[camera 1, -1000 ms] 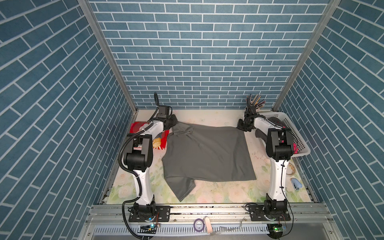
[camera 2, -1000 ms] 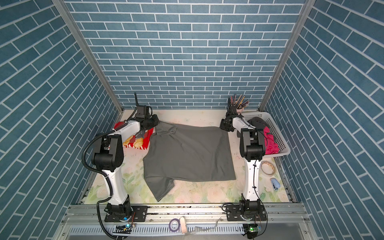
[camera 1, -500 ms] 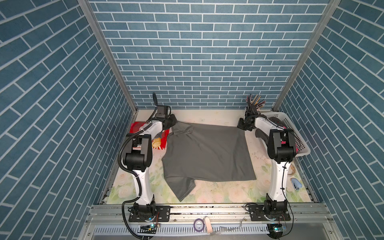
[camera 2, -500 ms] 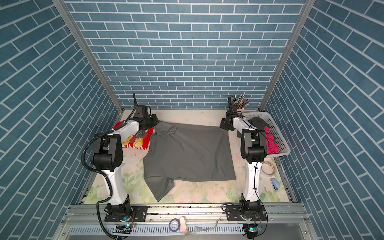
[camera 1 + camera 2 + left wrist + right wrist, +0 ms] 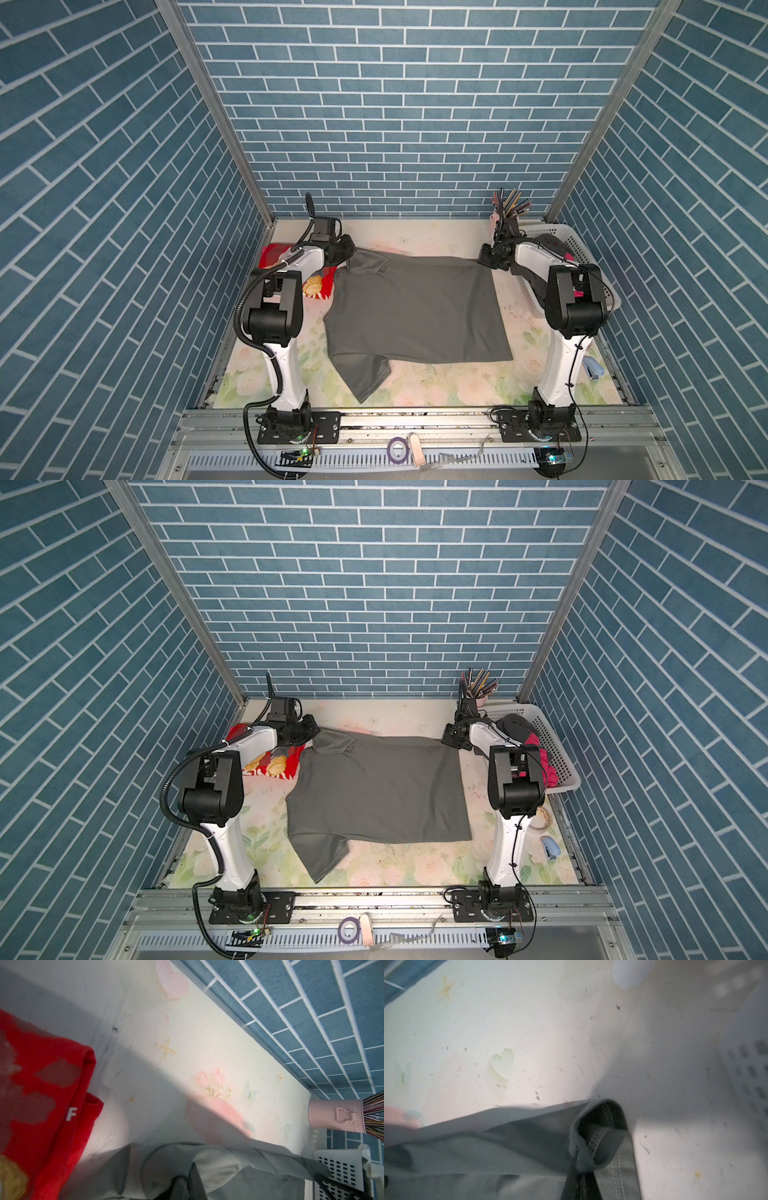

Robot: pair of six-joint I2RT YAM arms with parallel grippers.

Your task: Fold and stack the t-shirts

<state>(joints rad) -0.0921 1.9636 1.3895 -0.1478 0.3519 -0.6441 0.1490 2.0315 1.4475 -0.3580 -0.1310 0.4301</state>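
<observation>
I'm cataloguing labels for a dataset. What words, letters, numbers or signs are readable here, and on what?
"F": white letter on the red t-shirt, left wrist view.
Nothing else: the grey t-shirt, white basket and pink pencil cup show no readable text.

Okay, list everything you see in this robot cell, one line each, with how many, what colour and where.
grey t-shirt: one, dark grey, spread flat in the middle
red t-shirt: one, red with print, far left
basket: one, white, far right
basket clothes: at least two, dark and magenta, inside the basket
pencil cup: one, pink, far right corner
tape roll: one, pale, right edge
small blue item: one, blue, beside that roll
purple ring: one, purple, front rail
left hand: one, black, shut on the grey t-shirt's far left corner
right hand: one, black, shut on its far right corner
</observation>
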